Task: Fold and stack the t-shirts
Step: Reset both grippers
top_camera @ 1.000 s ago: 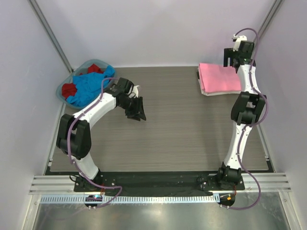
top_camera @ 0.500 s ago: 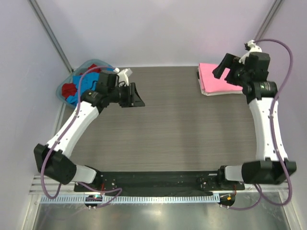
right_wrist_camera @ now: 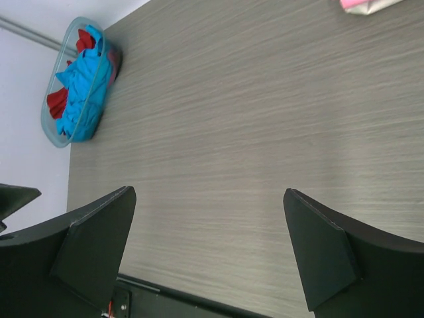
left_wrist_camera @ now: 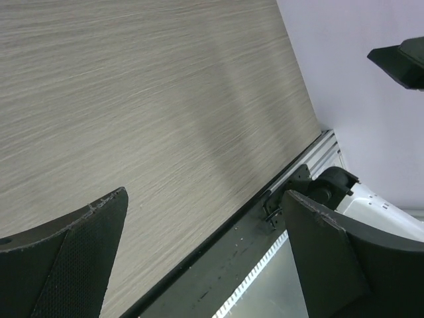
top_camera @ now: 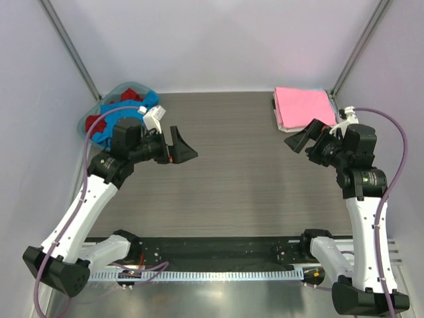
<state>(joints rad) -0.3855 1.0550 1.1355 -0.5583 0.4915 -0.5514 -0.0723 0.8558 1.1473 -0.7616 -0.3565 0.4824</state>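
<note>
Above the table (top_camera: 245, 192), the left gripper (top_camera: 184, 150) and the right gripper (top_camera: 299, 136) hang wide open and hold nothing. Farther back, 1 folded pink t-shirt (top_camera: 303, 106) lies at the right. A blue t-shirt (top_camera: 122, 127) and a red t-shirt (top_camera: 97, 123) sit bunched in the basket (top_camera: 85, 126) at the left.

- We find the blue-rimmed oval plastic basket (top_camera: 85, 124) at the far left corner of the grey wood-grain table (top_camera: 245, 192).
- In it, a crumpled blue cloth t-shirt (right_wrist_camera: 83, 99) and a red cloth t-shirt (right_wrist_camera: 56, 103) lie heaped together.
- The folded bright pink cloth t-shirt (top_camera: 303, 106) lies at the far right, well apart from the basket.
- Between them hang 2 grippers: the left gripper (top_camera: 185, 147) near the basket, the right gripper (top_camera: 299, 136) just before the pink t-shirt.
</note>
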